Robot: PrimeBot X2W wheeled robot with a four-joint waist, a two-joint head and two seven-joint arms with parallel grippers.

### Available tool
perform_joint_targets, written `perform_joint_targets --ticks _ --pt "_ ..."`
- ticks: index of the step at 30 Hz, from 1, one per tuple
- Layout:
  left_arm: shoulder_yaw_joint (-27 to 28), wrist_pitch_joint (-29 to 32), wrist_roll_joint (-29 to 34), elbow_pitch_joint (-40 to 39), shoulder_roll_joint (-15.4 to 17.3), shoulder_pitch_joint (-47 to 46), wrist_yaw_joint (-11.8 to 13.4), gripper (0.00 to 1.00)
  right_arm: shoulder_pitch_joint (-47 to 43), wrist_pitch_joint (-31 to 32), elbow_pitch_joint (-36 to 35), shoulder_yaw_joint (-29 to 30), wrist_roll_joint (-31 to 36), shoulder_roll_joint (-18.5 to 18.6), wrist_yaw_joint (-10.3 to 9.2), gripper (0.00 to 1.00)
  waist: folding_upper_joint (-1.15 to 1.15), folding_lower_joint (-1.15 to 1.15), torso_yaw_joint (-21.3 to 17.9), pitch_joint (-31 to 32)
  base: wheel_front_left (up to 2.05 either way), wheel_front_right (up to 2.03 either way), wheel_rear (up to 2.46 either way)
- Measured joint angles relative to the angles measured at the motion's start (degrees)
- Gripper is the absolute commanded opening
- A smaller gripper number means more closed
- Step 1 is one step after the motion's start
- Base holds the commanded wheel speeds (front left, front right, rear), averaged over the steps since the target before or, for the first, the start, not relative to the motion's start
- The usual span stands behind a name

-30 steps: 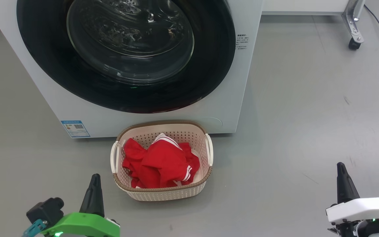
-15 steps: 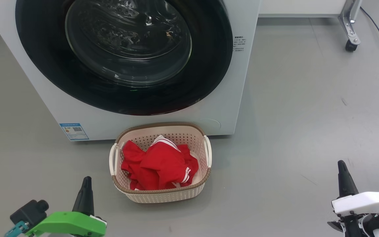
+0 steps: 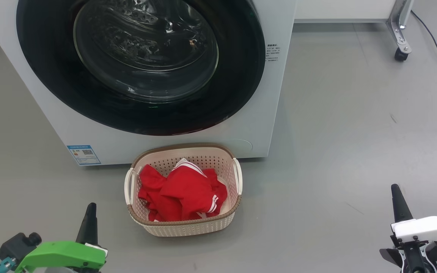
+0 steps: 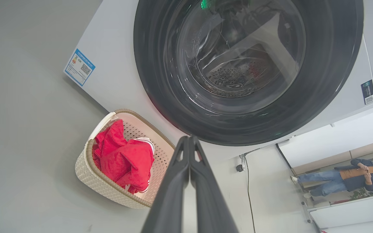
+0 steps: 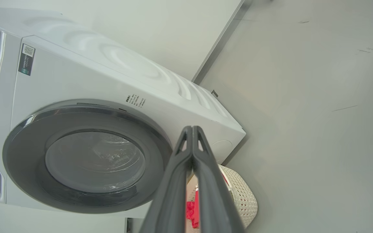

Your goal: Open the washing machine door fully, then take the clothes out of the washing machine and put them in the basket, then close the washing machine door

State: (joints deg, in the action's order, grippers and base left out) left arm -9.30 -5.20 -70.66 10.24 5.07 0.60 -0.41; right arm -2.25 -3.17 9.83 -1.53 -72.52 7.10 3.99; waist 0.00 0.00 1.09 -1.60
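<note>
Room: smooth grey floor (image 3: pixel 355 132) with a few scuffs, pale wall behind the machine

Counts, big to small:
- 1 washing machine (image 3: pixel 275 94), white, standing on the floor
- 1 washing machine door (image 3: pixel 241 76), shut flush against the front, steel drum visible through the glass
- 1 person (image 4: pixel 345 181), far off in the left wrist view
- 1 basket (image 3: pixel 182 146) on the floor, just in front of the machine, below the door
- clothes (image 3: pixel 180 193): one red heap inside the basket, garment count can't tell
- 2 end effectors: left end effector (image 3: pixel 90 210) and right end effector (image 3: pixel 396 193), fingers pressed together, holding nothing, both low and clear of the basket
- 1 black cable (image 3: pixel 436 41)
- 1 blue sticker (image 3: pixel 83 154)
- 2 casters in the head view
</note>
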Motion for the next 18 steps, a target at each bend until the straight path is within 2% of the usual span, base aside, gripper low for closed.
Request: perform_joint_targets --ticks 18 --pt "3.4 2.8 -14.1 1.7 1.0 -1.1 -3.2 0.00 2.3 3.2 2.7 2.6 -11.8 -1.0 1.25 0.00 0.00 0.00 -0.6 0.7 0.00 0.00 0.00"
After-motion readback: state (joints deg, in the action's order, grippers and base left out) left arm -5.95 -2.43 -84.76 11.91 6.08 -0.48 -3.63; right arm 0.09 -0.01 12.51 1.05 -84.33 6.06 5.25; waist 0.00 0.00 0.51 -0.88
